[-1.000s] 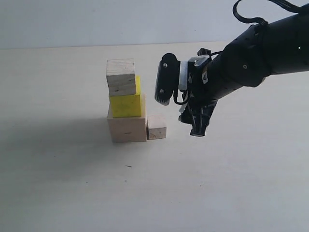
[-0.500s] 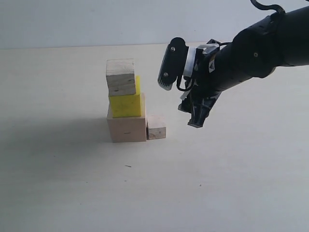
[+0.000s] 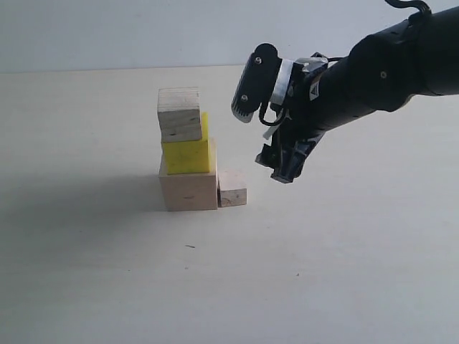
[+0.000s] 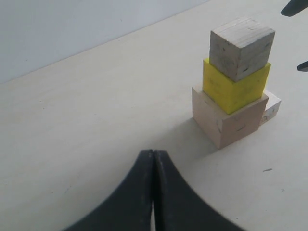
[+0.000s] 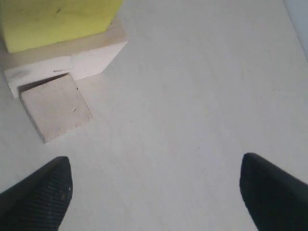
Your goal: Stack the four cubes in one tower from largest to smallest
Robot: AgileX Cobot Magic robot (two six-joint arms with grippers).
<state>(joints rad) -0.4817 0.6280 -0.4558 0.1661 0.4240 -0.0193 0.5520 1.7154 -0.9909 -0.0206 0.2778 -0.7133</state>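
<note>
While right end effector (image 3: pixel 282 174) hovers, smallest cube (image 3: pixel 232 188) unstacked.

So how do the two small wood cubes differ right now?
The top cube sits on the yellow cube; the loose cube sits on the table beside the large cube. The top cube looks bigger and greyer, the loose cube smaller and paler. Both are bare wood.

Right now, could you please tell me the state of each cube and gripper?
Large pale cube: on the table, tower base.
Yellow cube: stacked on large pale cube.
Small pale cube: stacked on yellow cube.
Smallest pale cube: on the table, unstacked.
Left gripper: shut, empty.
Right gripper: open, empty.
</note>
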